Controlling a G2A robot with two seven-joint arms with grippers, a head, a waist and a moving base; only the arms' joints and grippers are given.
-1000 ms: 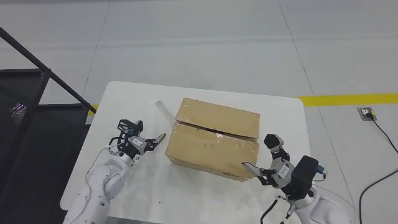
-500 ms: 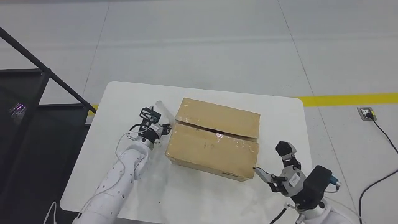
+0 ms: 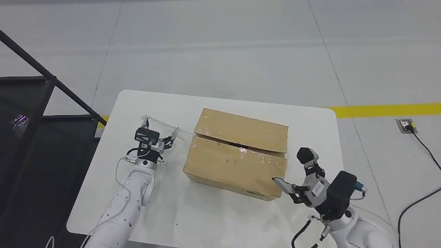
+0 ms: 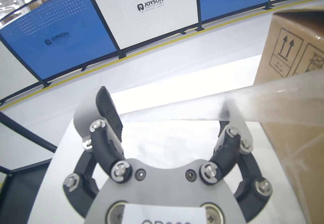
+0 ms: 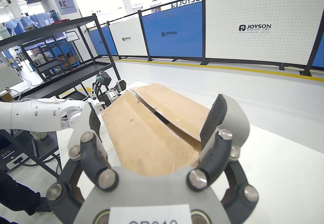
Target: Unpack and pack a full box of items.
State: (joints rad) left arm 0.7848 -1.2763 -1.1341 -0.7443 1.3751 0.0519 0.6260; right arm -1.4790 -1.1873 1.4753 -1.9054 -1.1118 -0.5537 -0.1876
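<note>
Brown cardboard box (image 3: pixel 238 153) sits upright on the white desk (image 3: pixel 158 103), about mid-desk and turned slightly askew to the desk edges. Top flaps are down, but the centre seam (image 3: pixel 240 145) is slit and gapes a little, and the end face toward the desk's left side carries up-arrow handling marks (image 4: pixel 288 47). A strip of clear tape (image 4: pixel 273 104) is peeled off that end: one end is still stuck to the box and the rest is stretched out taut above the left part of the desk.
</note>
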